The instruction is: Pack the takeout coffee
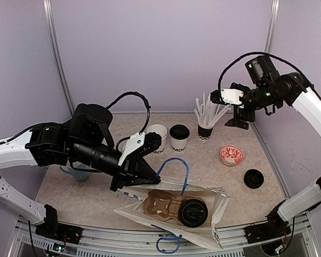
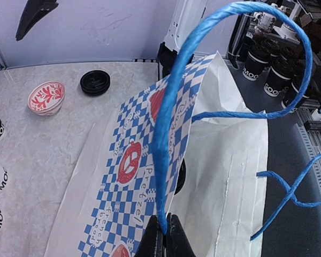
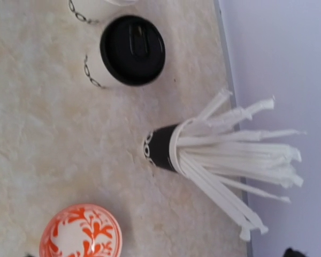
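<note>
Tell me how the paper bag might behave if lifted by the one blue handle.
Probably floppy: the paper bag is thin, creased paper lying slumped open. Held by only one blue handle in the left gripper, it would likely hang lopsided. The lidded cup in its cardboard carrier seems to load one end, so contents may slide.

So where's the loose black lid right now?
In the top view the lid lies flat at the right of the table, beside the red bowl.
</note>
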You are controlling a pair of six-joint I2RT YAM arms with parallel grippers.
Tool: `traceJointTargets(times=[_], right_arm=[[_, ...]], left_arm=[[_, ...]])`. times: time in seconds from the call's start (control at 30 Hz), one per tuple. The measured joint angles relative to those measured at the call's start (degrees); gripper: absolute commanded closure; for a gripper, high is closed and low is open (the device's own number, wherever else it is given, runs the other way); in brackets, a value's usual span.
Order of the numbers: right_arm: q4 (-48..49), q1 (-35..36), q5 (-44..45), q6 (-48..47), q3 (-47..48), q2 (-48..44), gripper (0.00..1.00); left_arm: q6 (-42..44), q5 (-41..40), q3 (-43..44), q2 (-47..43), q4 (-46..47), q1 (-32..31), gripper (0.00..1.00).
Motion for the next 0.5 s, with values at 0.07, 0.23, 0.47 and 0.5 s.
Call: traceJointTargets(times=[0.07, 0.23, 0.47, 0.5], right_arm=[[0.59, 0.0, -0.72, 0.2, -0.37, 0.0, 0.01], [1.51, 0.0, -1.79, 1.36, -2.4, 0.0, 0.01], [1.55, -0.02, -6.36, 3.74, -2.12, 5.27, 0.16], [1.51, -0.02, -7.43, 4.24, -1.75, 7.06, 0.17]], left_arm=[[-0.42, -1.6, -0.22, -0.26, 0.02, -1.6, 0.96], [-1.01, -5.75, -0.2, -0.26, 0.02, -4.52, 0.97], [-1.01, -9.09, 3.37, 2.1, -0.94, 1.38, 0.97], [-0.98, -9.05, 4.09, 2.78, -1.18, 2.71, 0.97]])
